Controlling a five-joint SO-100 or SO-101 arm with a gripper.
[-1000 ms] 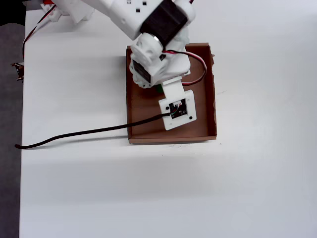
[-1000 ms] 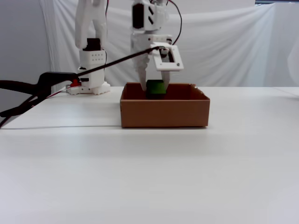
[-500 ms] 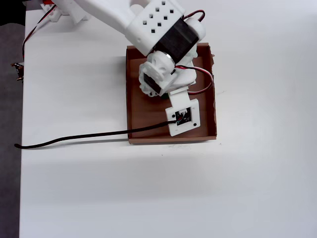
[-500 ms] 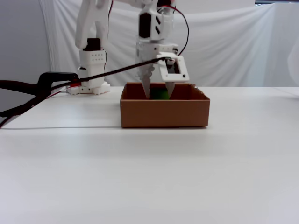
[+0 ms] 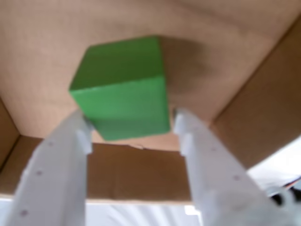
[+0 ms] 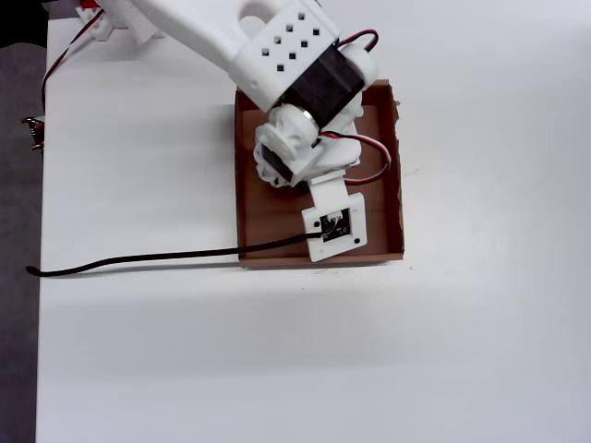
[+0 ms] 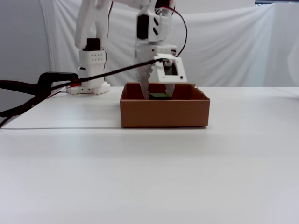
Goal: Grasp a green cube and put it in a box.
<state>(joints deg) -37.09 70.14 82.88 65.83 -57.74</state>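
The green cube [image 5: 123, 87] rests on the floor of the box [image 5: 141, 169] in the wrist view, just beyond my fingertips. My gripper [image 5: 131, 125] is open, with one white finger [image 5: 75, 155] at the cube's lower left corner and the other off its lower right. From the fixed view, only the cube's top [image 7: 159, 96] peeks over the wall of the brown box [image 7: 163, 112], and my gripper [image 7: 159, 91] straddles it from above. In the overhead view the arm [image 6: 300, 83] covers the cube and the fingers over the box [image 6: 399, 185].
A black cable [image 6: 138, 258] runs left from the wrist camera across the white table. A black clamp [image 7: 42, 86] sits at the left, near the arm's base [image 7: 91, 70]. The table's left edge [image 6: 42, 277] borders a grey floor.
One second ago the cube hung above the box wall, gripped in the fingers. It has since gone down into the box, and the fingers now stand apart around it.
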